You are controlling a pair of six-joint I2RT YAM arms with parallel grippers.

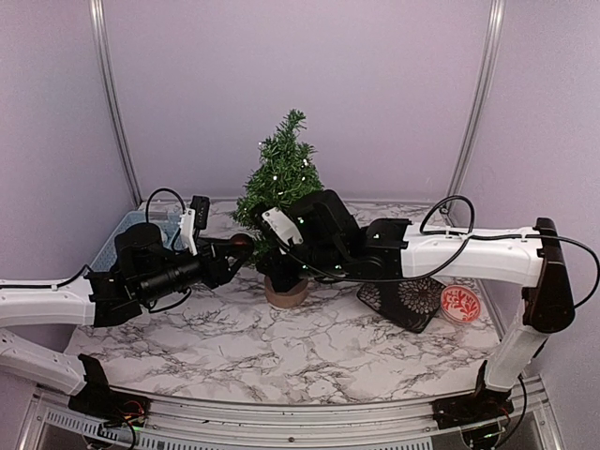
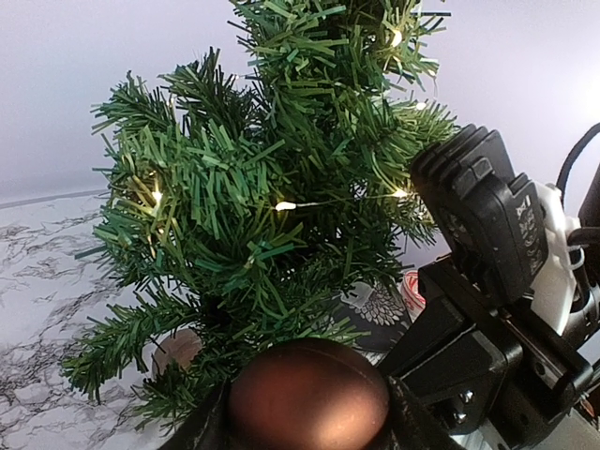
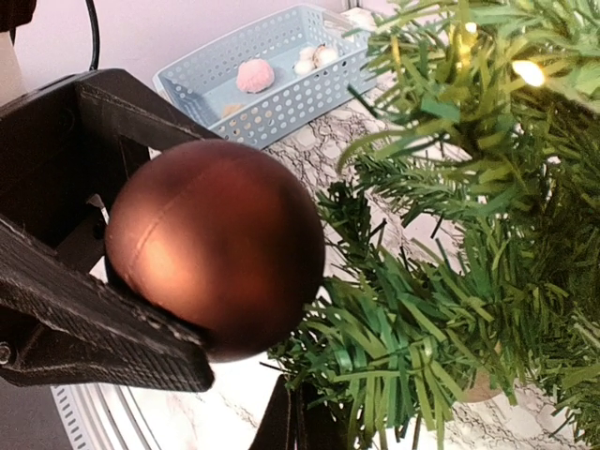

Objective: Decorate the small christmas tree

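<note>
Lab test booth, plain walls [image 1: 300, 75], marble tabletop [image 1: 281, 347]

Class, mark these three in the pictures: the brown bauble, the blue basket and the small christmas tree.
brown bauble [image 3: 216, 244], right wrist view, centre of the ball.
blue basket [image 3: 291, 98], right wrist view, perforated front wall.
small christmas tree [image 1: 281, 173], top external view, upper foliage.

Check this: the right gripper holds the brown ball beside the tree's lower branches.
Wrong arm: the left gripper holds the brown ball beside the lower branches of the small christmas tree; the left wrist view shows it in that gripper's own grip.
</note>
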